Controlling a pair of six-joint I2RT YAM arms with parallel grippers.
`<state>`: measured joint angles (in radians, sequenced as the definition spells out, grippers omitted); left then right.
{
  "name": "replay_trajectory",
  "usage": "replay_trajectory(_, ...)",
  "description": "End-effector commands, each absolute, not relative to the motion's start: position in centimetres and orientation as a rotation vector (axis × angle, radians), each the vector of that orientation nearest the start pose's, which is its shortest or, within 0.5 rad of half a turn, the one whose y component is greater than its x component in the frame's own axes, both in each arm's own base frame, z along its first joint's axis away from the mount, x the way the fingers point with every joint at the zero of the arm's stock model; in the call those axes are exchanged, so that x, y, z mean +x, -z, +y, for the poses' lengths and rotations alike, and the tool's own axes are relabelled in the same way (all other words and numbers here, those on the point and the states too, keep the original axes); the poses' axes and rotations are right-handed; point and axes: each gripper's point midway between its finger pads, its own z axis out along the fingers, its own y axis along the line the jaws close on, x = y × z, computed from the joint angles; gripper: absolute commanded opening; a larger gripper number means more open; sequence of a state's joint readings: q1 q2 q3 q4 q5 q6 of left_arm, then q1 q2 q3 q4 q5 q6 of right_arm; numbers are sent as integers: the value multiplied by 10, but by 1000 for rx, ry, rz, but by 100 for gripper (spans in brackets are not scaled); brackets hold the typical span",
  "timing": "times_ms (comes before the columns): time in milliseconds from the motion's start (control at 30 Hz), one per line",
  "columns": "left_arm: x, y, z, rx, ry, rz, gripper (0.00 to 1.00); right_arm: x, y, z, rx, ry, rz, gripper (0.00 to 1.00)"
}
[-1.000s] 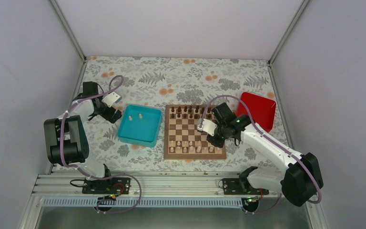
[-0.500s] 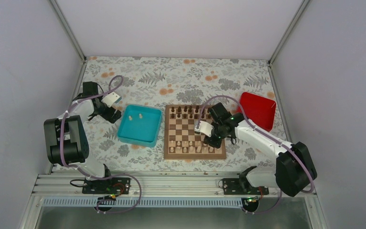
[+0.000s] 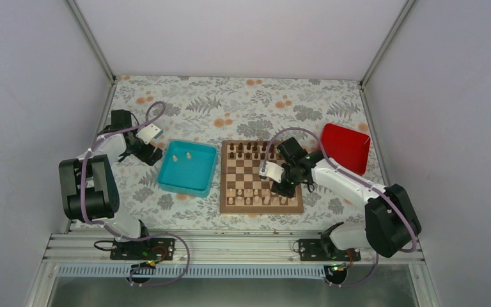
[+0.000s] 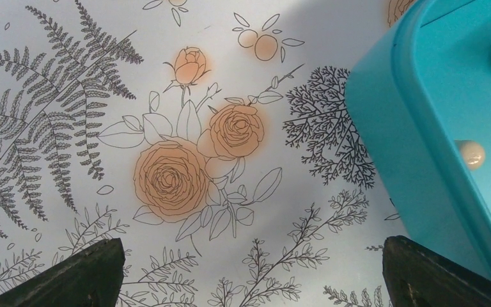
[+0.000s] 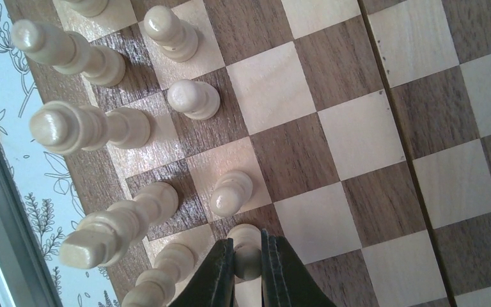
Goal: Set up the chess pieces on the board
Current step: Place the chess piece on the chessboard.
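Top external | right arm (image 3: pixel 342 182) bent over board (image 3: pixel 243 169) | right pincer (image 5: pixel 248 251) pinching pawn (image 5: pixel 245 233)

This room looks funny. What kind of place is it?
Probably a robot test booth: plain white walls around a flowery table, two robot arms bolted to a metal rail, the right gripper pinching a pale beige wooden chess piece on a square wooden chessboard.
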<state>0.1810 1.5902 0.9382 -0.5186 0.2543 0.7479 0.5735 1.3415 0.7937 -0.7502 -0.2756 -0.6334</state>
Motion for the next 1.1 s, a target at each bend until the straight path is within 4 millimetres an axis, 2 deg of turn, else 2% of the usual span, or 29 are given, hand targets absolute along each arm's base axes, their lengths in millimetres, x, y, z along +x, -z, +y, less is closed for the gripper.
replay_trajectory(0, 349, -63, 19, 828, 55, 2530, 100, 200, -60, 181, -1664, -373, 2293, 4)
replay_trajectory(367, 347, -61, 18, 830, 61, 2537, 100, 200, -56, 175, -1670, -335, 2302, 4)
replay_trajectory(533, 346, -61, 18, 831, 62, 2538, 100, 201, -57, 174, -1671, -333, 2297, 14)
replay_trajectory(633, 344, -61, 18, 836, 60, 2539, 100, 200, -66, 176, -1667, -358, 2292, 24)
replay_trajectory(733, 344, -60, 18, 840, 58, 2539, 100, 202, -88, 183, -1661, -388, 2253, 35)
replay_trajectory(867, 343, -60, 18, 841, 63, 2535, 100, 211, -129, 198, -1638, -444, 2178, 46)
replay_trajectory(967, 344, -63, 16, 841, 71, 2525, 100, 226, -158, 212, -1618, -455, 2130, 49)
replay_trajectory(1067, 346, -71, 15, 833, 67, 2506, 100, 244, -182, 233, -1618, -480, 2083, 51)
